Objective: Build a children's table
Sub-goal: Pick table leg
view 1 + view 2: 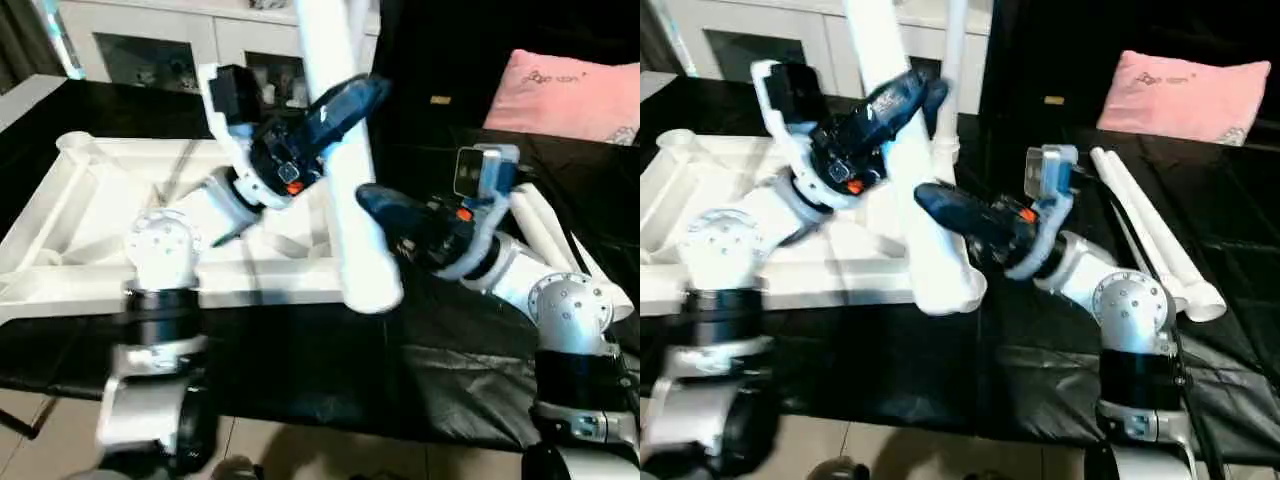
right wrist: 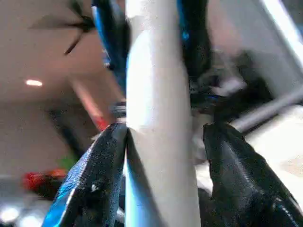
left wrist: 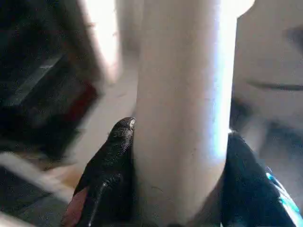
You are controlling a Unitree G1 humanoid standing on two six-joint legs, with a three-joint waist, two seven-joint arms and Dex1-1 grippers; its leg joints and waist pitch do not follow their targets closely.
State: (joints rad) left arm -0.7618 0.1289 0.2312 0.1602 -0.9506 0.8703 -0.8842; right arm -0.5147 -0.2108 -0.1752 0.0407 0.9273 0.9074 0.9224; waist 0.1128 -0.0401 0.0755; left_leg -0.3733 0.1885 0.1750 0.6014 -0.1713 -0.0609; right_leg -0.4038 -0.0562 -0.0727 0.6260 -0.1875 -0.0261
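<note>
The white tabletop (image 1: 80,200) lies ribbed side up on the left of the black-covered table. Over its near right corner a long white leg (image 1: 360,250) is held steeply tilted, its wide end low. My left gripper (image 1: 358,97) is shut on the leg's upper part, and its fingers (image 3: 116,156) press both sides. My right gripper (image 1: 375,200) straddles the leg lower down. One of its fingers (image 2: 102,165) touches the tube, and the other stands slightly off it. Another leg (image 1: 953,80) stands upright at the tabletop's far right corner.
Two more white legs (image 1: 1150,240) lie side by side on the black cover (image 1: 300,370) at the right. A pink pillow (image 1: 570,95) sits at the back right. A white cabinet with glass doors (image 1: 180,40) stands behind the table.
</note>
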